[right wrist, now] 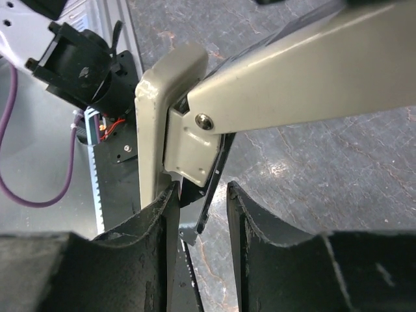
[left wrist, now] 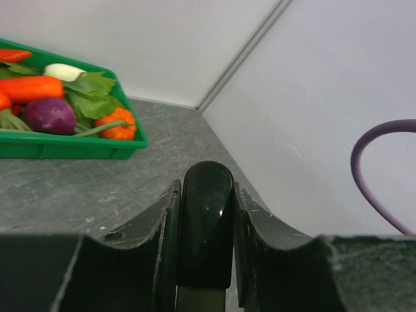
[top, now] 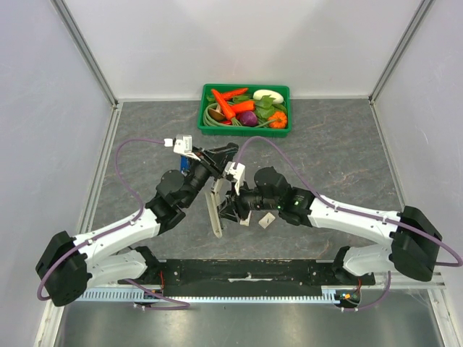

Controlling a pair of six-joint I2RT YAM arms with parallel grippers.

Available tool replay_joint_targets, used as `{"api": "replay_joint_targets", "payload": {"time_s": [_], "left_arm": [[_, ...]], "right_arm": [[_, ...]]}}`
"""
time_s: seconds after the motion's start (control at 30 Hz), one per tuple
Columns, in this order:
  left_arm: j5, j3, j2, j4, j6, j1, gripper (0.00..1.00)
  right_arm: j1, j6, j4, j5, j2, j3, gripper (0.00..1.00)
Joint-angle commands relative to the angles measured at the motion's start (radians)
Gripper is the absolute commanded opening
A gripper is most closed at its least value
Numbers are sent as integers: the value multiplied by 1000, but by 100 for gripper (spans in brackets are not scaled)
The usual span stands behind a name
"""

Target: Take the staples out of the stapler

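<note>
The stapler (top: pixel 214 210) is beige with a black top and is held open above the middle of the table, between the two arms. My left gripper (top: pixel 211 163) is shut on its glossy black end (left wrist: pixel 207 221), which fills the gap between the fingers (left wrist: pixel 156 247). My right gripper (top: pixel 231 201) is at the hinge end. In the right wrist view its jaws (right wrist: pixel 203 201) stand around the black metal magazine (right wrist: pixel 209 172). The left finger lies against the beige base (right wrist: pixel 155 130), and a gap remains at the right finger. No staples are visible.
A green tray (top: pixel 244 131) of toy vegetables stands at the back centre and also shows in the left wrist view (left wrist: pixel 71 144). A small white piece (top: pixel 265 221) lies on the table under the right arm. Walls close both sides. A black rail (top: pixel 246 273) runs along the near edge.
</note>
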Motion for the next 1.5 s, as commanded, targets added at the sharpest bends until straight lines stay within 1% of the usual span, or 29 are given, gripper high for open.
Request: {"api": "replay_joint_targets", "payload": {"time_s": [0.0,0.13,0.3,0.4,0.57,0.77,0.9,0.97,1.07,1.33,1.4,1.47], "left_arm": [[-12,46,2,-25,-25,-28,2],[-49,63,20,-31,38,-22,2],[-92,72,69,-24,109,-17,2],[-126,73,104,-11,138,-15,2],[-167,78,182,54,181,-11,2],[-204,119,265,107,233,-11,2],[-201,146,308,122,262,-11,2],[-192,153,316,124,275,-11,2],[-168,167,299,93,284,-11,2],[-80,175,200,-60,259,-11,2],[-45,176,167,-102,261,-11,2],[-1,176,132,-131,268,-11,2]], "right_arm": [[-19,-43,191,128,53,112,39],[-29,-40,203,172,100,139,34],[-59,-22,212,165,168,173,29],[-110,35,269,116,201,152,26],[-202,174,399,-19,263,112,21],[-248,286,501,-114,329,104,20],[-268,305,510,-133,341,102,19],[-279,300,502,-136,333,102,20],[-282,255,431,-104,309,110,23],[-286,115,154,71,160,130,34],[-285,81,105,103,107,130,37],[-285,49,65,105,59,122,43]]}}
